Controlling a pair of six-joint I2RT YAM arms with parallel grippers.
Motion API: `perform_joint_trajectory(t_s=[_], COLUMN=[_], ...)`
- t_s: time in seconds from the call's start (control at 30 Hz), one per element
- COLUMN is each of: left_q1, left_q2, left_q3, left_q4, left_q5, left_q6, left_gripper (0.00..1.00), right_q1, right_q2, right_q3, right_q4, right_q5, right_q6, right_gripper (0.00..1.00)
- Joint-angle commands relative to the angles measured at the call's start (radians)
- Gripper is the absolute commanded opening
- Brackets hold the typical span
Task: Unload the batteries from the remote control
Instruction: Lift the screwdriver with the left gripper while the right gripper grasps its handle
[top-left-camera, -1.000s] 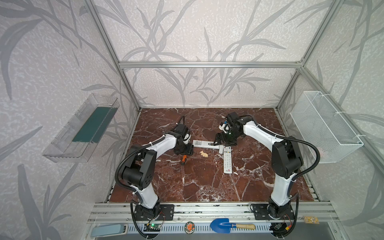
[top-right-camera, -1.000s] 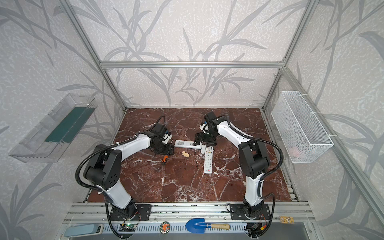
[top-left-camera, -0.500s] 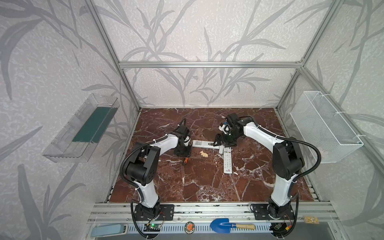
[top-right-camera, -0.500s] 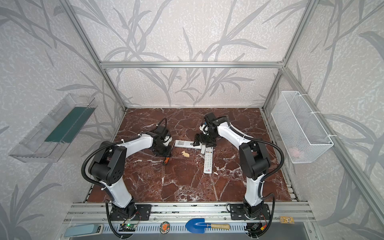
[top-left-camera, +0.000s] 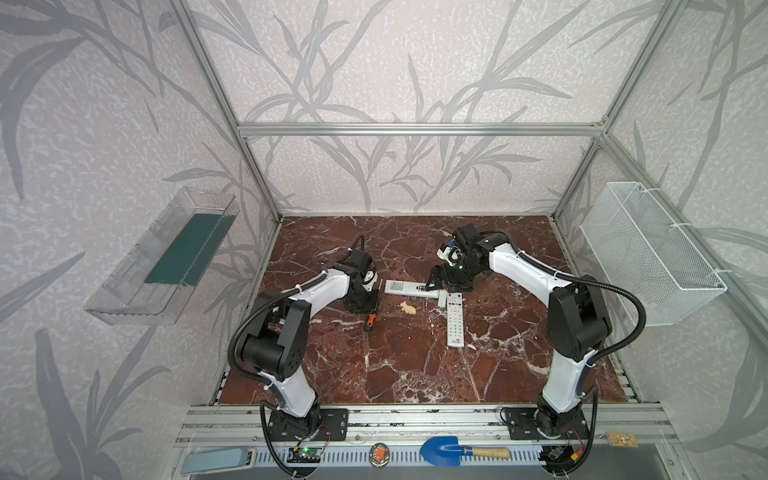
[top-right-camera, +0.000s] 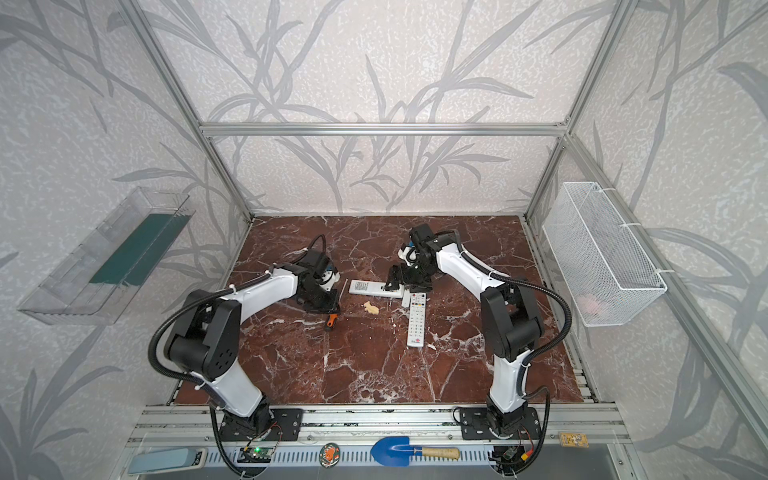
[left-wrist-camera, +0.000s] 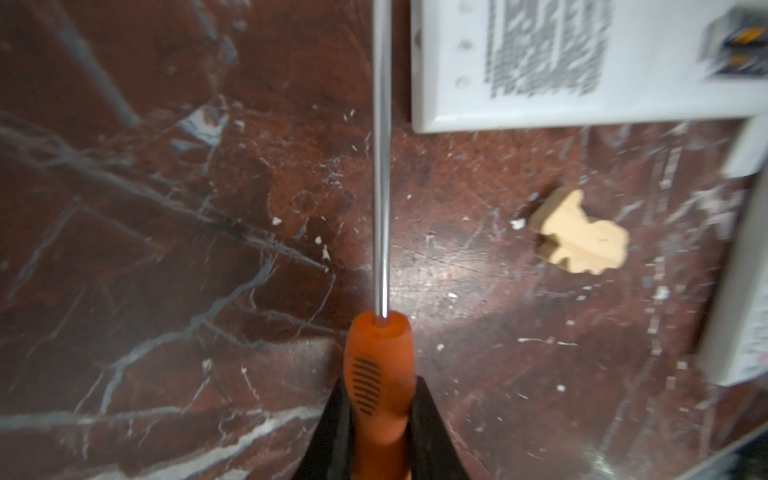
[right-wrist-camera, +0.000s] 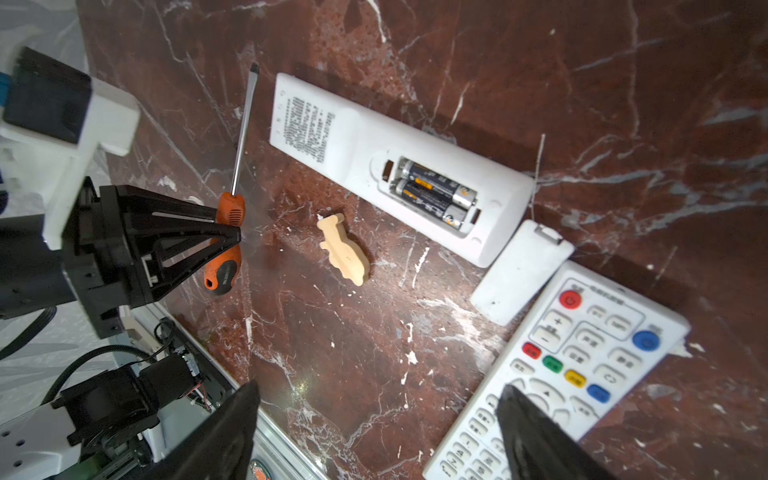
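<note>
1. The left gripper (left-wrist-camera: 380, 395), open a second ago, is now clamping the screwdriver (left-wrist-camera: 381, 249) handle, left of the remote (right-wrist-camera: 332, 137), so prying looks possible
2. Both batteries (right-wrist-camera: 434, 193) are sitting in the uncovered remote, cover (right-wrist-camera: 519, 278) lying beside
3. The right gripper (right-wrist-camera: 378, 390) is hovering open
4. The right basket (top-right-camera: 590, 249) is holding something pinkish (top-right-camera: 592, 305); the left tray (top-left-camera: 124, 299) only a green liner (top-left-camera: 187, 249)

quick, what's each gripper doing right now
left gripper: shut on the screwdriver
right gripper: open, holding nothing

2 dark batteries (right-wrist-camera: 436, 183) sit side by side, apparently seated, in white remote (right-wrist-camera: 353, 141).
</note>
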Motion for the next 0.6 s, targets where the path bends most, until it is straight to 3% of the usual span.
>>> perform_joint_trajectory(t_s=[0.0, 0.13, 0.33, 0.47, 0.57], left_q1=[0.055, 0.073, 0.069, 0.055, 0.028], left_q2=[-0.146, -0.203, -0.136, -0.082, -0.063], left_q3=[-0.051, -0.174, -0.290, -0.319, -0.307], left_q4=[0.228, 0.713, 1.333, 1.537, 1.580], left_q5=[0.231, 0.359, 0.349, 0.279, 0.243], left_q6=[-0.154, -0.457, -0.888, -1.066, -1.119], left_gripper=[0.12, 0.12, 0.12, 0.12, 0.12], right_q1=[0.003, 0.004, 0.008, 0.033, 0.051], right_q2=[-0.063, -0.097, -0.163, -0.208, -0.202], right_q3=[0.027, 0.030, -0.046, -0.122, -0.135], right_q4=[0.051, 0.115, 0.291, 0.407, 0.421], right_q5=[-0.114, -0.176, -0.312, -0.323, -0.319], right_q6=[-0.002, 0.044, 0.176, 0.264, 0.271], right_gripper=[0.89, 0.89, 0.89, 0.88, 0.87])
